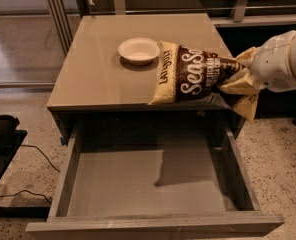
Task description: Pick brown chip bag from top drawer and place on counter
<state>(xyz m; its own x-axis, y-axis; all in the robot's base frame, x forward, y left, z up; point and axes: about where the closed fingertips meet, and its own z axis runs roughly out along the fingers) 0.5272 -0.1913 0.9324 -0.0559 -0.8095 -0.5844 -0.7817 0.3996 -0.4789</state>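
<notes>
— Bag first: where is the brown chip bag (pixel 188 76)?
— Out of the top drawer (pixel 148 184) and over the counter (pixel 98 69), toward its 4 o'clock corner. It lies slanted, with the lettered face up. Its far end points to 9 o'clock and its tan lower corner reaches the counter's front edge. I cannot tell whether that corner touches the surface.
— And the gripper (pixel 238 81)?
— At the bag's 3 o'clock end, just off the counter's right side, pinching the crumpled end of the bag. The white arm (pixel 283 59) comes in from 3 o'clock behind it.
— The drawer?
— Pulled wide open toward 6 o'clock, with its grey bottom bare.
— Anything else on top?
— A white bowl (pixel 138 50), upright, at the bag's 10 o'clock. It sits just beside the bag's upper corner.
</notes>
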